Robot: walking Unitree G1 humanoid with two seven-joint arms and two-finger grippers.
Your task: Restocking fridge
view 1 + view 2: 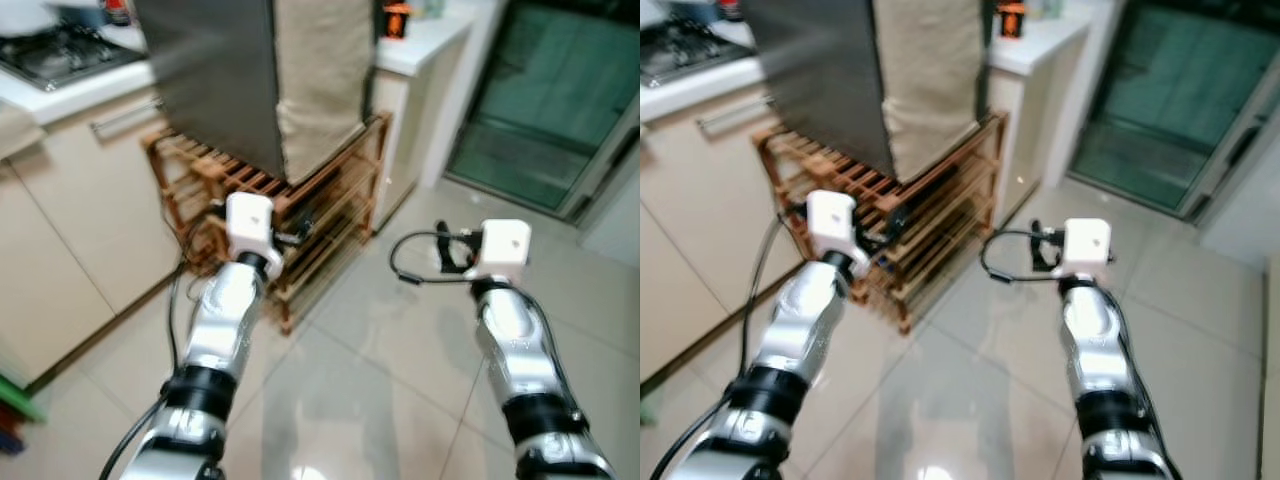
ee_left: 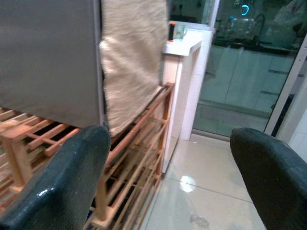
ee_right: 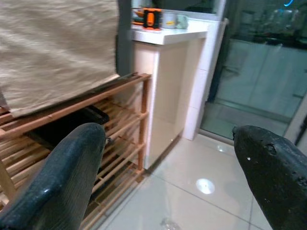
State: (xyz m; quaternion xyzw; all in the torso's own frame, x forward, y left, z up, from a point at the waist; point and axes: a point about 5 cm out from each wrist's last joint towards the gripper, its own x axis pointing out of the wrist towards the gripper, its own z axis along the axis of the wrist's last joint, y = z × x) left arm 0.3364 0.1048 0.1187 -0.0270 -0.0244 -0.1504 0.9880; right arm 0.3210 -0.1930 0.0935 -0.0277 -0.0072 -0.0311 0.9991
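A grey fridge [image 1: 215, 80] stands on a low wooden rack [image 1: 320, 215], and a beige cloth [image 1: 320, 80] hangs down its side. Both my silver arms reach forward over the floor. My left gripper [image 2: 168, 143] is open and holds nothing. Its black fingers [image 2: 72, 177] point at the rack and the cloth from a short distance. Further right, my right gripper [image 3: 168, 139] is also open and holds nothing, facing the rack's end and the white counter [image 3: 172, 36].
Beige cabinets [image 1: 80, 220] with a stove [image 1: 60, 50] on the worktop run along the left. An orange item [image 1: 397, 20] sits on the white counter behind the fridge. A dark glass door [image 1: 560, 100] is at the right. Glossy tiled floor [image 1: 380, 370] lies ahead.
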